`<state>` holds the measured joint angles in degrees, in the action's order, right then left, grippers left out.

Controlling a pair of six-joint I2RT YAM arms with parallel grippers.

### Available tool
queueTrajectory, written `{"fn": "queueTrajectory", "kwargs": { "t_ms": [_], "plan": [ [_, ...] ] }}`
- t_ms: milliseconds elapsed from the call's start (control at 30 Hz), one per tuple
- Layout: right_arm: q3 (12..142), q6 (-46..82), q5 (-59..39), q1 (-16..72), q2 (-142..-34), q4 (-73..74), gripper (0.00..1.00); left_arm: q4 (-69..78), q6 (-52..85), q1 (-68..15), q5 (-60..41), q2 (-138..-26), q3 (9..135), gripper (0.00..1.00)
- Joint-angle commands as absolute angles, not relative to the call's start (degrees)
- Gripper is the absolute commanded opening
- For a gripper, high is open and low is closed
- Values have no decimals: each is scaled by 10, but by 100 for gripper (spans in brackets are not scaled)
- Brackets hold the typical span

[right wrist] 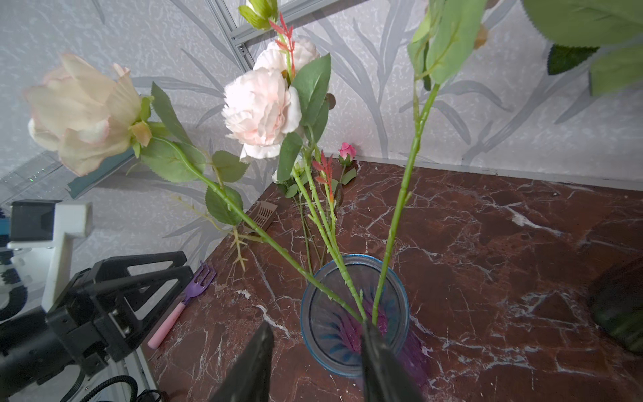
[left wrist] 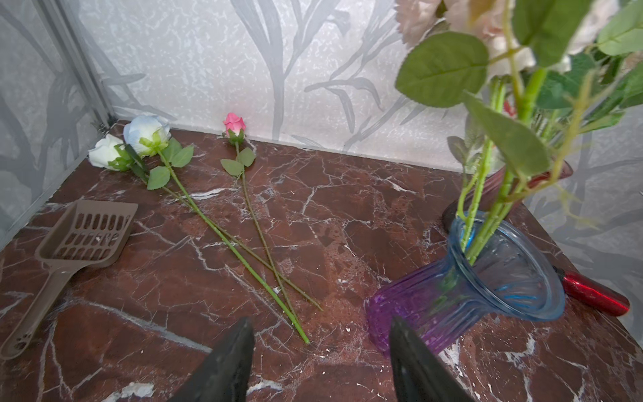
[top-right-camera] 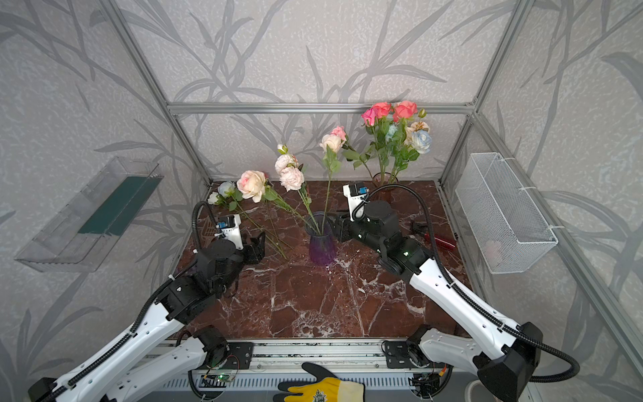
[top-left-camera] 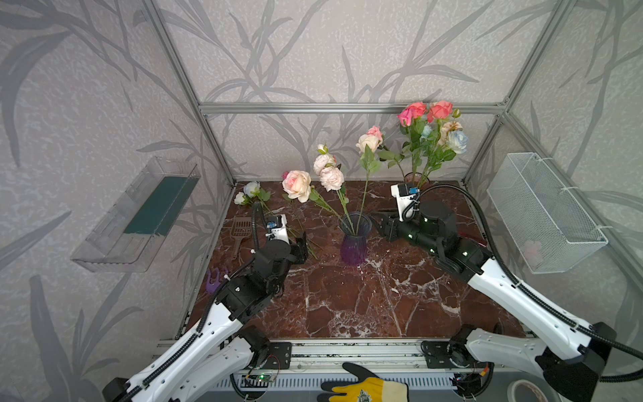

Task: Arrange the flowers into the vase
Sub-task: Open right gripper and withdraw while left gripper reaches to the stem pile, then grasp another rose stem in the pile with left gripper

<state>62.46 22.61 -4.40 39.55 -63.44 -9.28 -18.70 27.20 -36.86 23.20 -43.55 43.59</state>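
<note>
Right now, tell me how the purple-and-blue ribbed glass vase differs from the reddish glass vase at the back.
The purple-and-blue ribbed glass vase stands mid-table; the reddish glass vase stands by the back wall. The purple one holds a few splayed pale roses; the reddish one a dense bunch with coral heads. Both stand upright, holding long-stemmed roses.

We count two vases: a ribbed purple-and-blue glass vase (top-left-camera: 354,243) in the middle and a reddish glass vase (top-left-camera: 414,178) at the far right. Three long-stemmed flowers (top-left-camera: 297,184) stand in the middle one. Three loose roses (left wrist: 146,130) lie at the far left: one white, one pale blue, one pink bud. The far-right bunch (top-left-camera: 440,109) shows about six heads. We also count one brown slotted plastic scoop (left wrist: 90,233), one purple plastic fork (right wrist: 203,278) and one yellow work glove (top-left-camera: 365,388).
</note>
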Motion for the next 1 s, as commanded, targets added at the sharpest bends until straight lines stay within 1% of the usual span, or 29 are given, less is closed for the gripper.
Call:
{"fn": "queueTrajectory", "kwargs": {
  "t_ms": [0,200,333,433,500,600,733,800,900,967],
  "plan": [
    [598,225,-18,397,-586,-105,42,-225,317,-339,235,-452,440,63],
    [546,220,21,396,-519,-127,43,-265,371,-244,172,-522,465,62],
    [521,219,29,390,-496,-134,43,-276,394,-162,111,-598,496,62],
    [507,223,22,382,-489,-130,43,-272,392,-111,58,-676,531,59],
    [499,227,16,377,-486,-126,43,-271,378,-93,39,-731,562,55],
    [487,235,2,366,-482,-120,43,-285,372,-74,53,-808,613,52],
    [470,245,-12,357,-471,-115,43,-274,372,-41,55,-897,660,50],
    [464,247,-15,353,-465,-115,43,-272,354,-28,51,-943,692,46],
    [455,252,-23,347,-457,-113,43,-303,342,-20,59,-1020,758,44],
    [451,253,-25,344,-456,-114,43,-348,322,-18,56,-1075,815,42]
  ]
}}
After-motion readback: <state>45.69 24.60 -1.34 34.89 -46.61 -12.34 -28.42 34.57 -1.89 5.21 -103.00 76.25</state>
